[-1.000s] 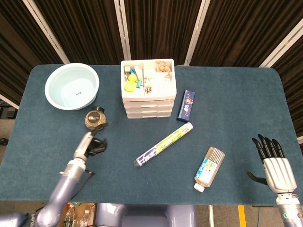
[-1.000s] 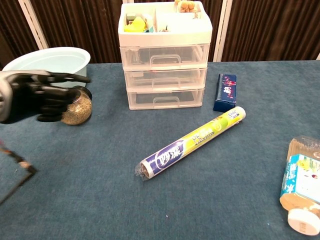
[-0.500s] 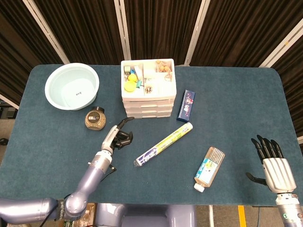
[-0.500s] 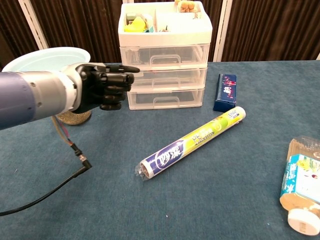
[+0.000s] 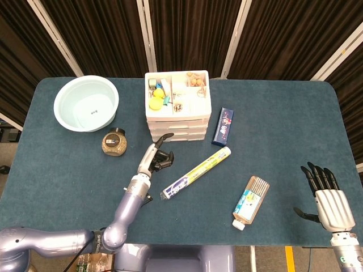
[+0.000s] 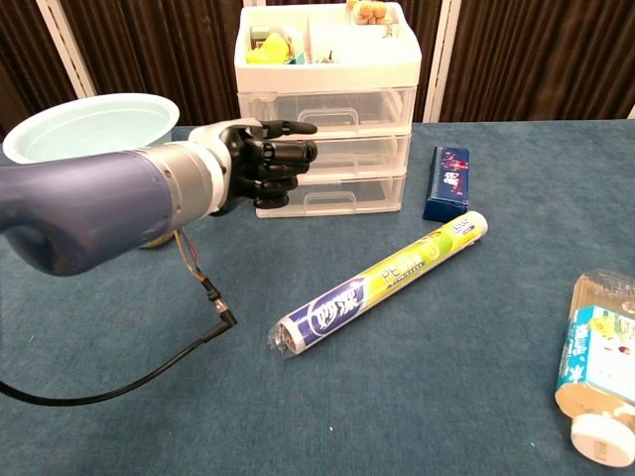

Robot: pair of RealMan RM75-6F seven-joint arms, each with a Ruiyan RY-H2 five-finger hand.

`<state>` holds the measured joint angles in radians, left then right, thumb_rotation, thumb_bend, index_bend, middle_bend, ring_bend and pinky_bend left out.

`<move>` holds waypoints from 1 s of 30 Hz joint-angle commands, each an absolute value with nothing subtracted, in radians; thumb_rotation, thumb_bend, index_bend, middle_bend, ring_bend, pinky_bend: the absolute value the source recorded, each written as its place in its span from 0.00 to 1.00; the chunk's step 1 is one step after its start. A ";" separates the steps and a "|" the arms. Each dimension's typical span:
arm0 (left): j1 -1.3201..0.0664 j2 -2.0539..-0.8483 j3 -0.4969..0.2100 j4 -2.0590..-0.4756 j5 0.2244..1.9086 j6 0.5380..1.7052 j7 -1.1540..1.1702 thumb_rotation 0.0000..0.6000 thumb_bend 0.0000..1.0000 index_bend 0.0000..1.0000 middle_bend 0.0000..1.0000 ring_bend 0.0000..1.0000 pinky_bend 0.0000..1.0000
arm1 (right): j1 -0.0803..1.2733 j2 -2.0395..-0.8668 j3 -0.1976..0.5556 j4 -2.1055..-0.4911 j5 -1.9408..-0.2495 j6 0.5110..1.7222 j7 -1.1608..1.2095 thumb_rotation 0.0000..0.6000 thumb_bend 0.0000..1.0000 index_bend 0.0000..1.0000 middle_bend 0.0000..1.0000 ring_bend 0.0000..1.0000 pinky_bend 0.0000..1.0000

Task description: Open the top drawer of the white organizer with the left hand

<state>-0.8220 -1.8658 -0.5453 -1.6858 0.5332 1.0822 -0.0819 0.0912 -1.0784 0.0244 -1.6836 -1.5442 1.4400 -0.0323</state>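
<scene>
The white organizer (image 5: 177, 107) (image 6: 328, 109) stands at the back middle of the table, with three clear drawers, all pushed in, and an open tray of small items on top. Its top drawer (image 6: 332, 110) has a handle at the front. My left hand (image 5: 157, 158) (image 6: 268, 163) hovers just in front of the organizer's left side, fingers curled in, one finger pointing toward the drawers, holding nothing. My right hand (image 5: 328, 197) is held open at the table's front right, fingers spread.
A pale blue bowl (image 5: 86, 102) and a small jar (image 5: 114, 141) sit at the left. A blue box (image 5: 223, 126) lies right of the organizer, a wrapped roll (image 5: 196, 172) in front of it and a bottle (image 5: 250, 202) to its front right. A cable (image 6: 149, 372) trails under the left arm.
My left hand has swept from beside the jar rightward and forward to the organizer's front. The right hand has stayed put.
</scene>
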 commanded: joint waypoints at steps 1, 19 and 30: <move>-0.845 -1.900 -0.546 -1.641 0.551 1.079 -0.078 1.00 0.65 0.12 1.00 0.94 0.96 | 0.091 -1.075 0.024 -1.687 -1.545 1.439 -0.024 1.00 0.07 0.00 0.00 0.00 0.00; -0.872 -1.986 -0.539 -1.515 0.693 1.111 -0.077 1.00 0.65 0.11 1.00 0.94 0.96 | 0.090 -1.062 0.023 -1.705 -1.541 1.436 0.004 1.00 0.07 0.00 0.00 0.00 0.00; -0.877 -2.024 -0.557 -1.450 0.688 1.087 -0.087 1.00 0.65 0.11 1.00 0.94 0.96 | 0.089 -1.057 0.022 -1.707 -1.546 1.440 0.018 1.00 0.07 0.00 0.00 0.00 0.00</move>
